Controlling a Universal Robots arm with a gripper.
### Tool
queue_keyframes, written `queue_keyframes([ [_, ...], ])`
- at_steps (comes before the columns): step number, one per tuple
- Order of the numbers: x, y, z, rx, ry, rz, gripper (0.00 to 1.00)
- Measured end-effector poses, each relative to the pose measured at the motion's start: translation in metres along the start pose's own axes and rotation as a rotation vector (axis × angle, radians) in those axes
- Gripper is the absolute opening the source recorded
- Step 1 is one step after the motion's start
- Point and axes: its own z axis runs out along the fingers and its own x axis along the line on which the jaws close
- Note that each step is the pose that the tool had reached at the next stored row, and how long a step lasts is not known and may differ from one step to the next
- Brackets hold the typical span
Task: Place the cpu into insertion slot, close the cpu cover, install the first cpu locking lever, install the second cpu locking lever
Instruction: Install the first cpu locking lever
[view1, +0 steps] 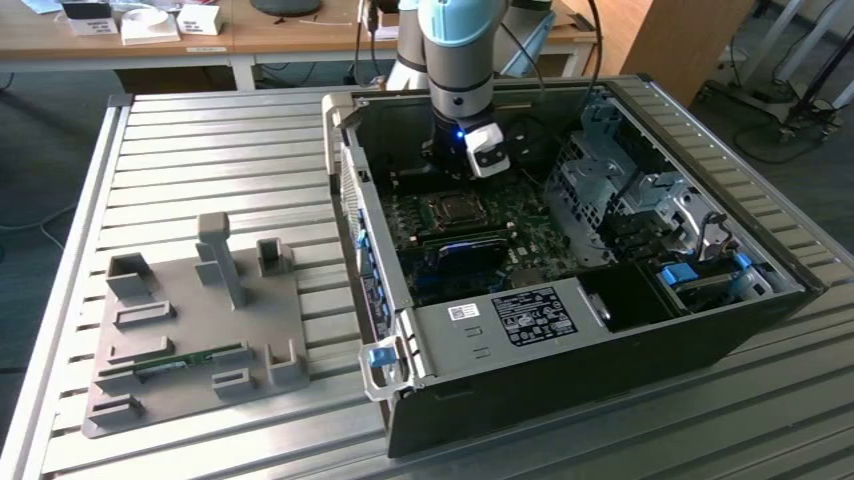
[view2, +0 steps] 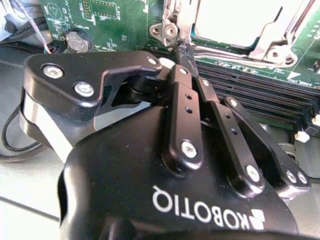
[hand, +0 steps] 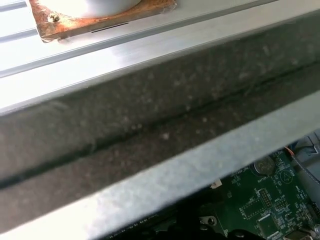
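An open computer case lies on a slatted metal table, its green circuit board facing up. My gripper reaches down into the case just behind the insertion slot. In the second wrist view the black fingers meet at a point, so the gripper is shut, its tip at a corner of the socket. The cpu shows its pale silver top inside the socket. The cpu cover lies flat around it as a silver frame. A silver metal bar runs along the socket's edge right by the fingertips.
Long black memory slots run beside the socket, and a coin battery sits on the board. The case's dark wall is close to the wrist. A drive cage and labelled metal box fill the case's other parts. A grey fixture plate lies beside the case.
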Motion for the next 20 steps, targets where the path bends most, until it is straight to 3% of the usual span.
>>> queue_keyframes([
  [8, -0.0034, 0.0038, -0.0138, 0.0010, -0.0003, 0.000, 0.11],
  [13, -0.0036, 0.0041, -0.0146, 0.0009, -0.0001, 0.000, 0.11],
  [14, -0.0037, 0.0041, -0.0146, 0.0030, 0.0043, 0.000, 0.11],
  [20, -0.0054, 0.0047, -0.0135, 0.0494, 0.0990, 0.015, 0.11],
])
